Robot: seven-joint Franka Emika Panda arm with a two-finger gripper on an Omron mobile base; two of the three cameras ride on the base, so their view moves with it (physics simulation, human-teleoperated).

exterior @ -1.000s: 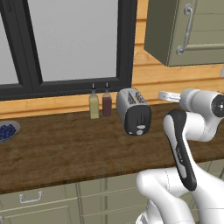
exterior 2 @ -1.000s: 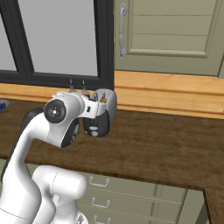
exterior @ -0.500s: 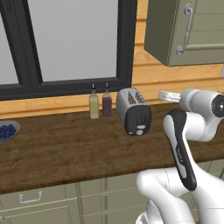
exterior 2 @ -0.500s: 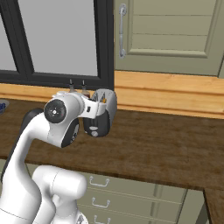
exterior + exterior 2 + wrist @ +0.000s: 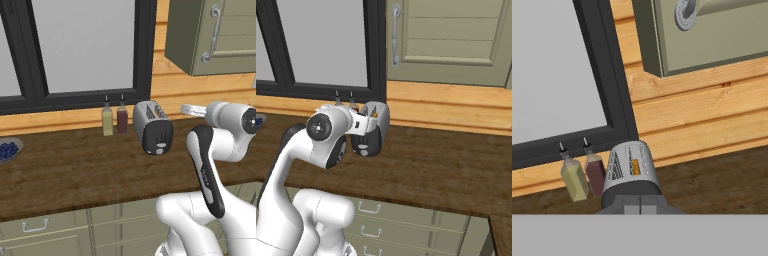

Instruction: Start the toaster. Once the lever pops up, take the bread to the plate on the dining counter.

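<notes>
So: toaster [image 5: 152, 126] stands on the wood bench [image 5: 75, 175] near its back edge, below the window, black end panel facing fwd w/ the lever [image 5: 159, 150] low on it. Bread [image 5: 635, 166] sits in one slot, orange crust showing. Two bottles, yellow [image 5: 107, 122] & dark red [image 5: 122, 120], just beside toaster toward the bowl of blueberries [image 5: 7, 150] at the bench's far left end. Tool [image 5: 640, 204] closed, empty, short of the toaster.

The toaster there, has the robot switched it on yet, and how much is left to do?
The toaster is switched on. The bread sits in a slot of the toaster, and the lever on its black end is pressed down. In hand: the gripper, jaws shut and empty, points at the toaster without touching it. Left: wait for the lever to pop up, then carry the bread to the plate.
</notes>
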